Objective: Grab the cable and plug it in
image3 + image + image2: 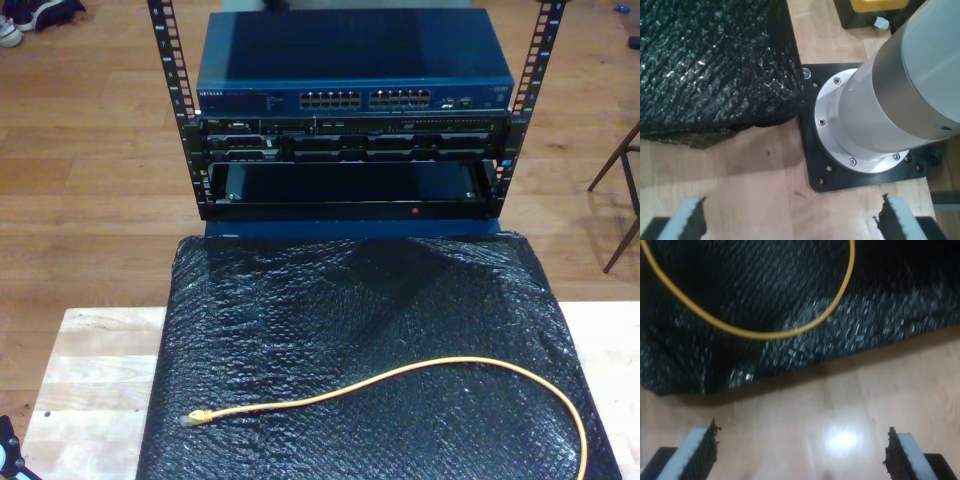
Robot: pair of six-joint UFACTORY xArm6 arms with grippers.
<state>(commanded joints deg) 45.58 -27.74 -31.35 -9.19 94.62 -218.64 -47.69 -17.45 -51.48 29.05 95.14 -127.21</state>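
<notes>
Here our first gripper [790, 220] and second gripper [800, 455] hover with jaws wide, holding nothing, while the cable [400, 380] lies loose across the black mat [350, 300], presumably laid out for pickup.

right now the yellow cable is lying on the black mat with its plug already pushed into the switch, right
Not quite. The yellow cable does lie on the black mat, but its plug rests loose on the mat towards the exterior view's left, well short of the switch. The exterior view shows it.
</notes>
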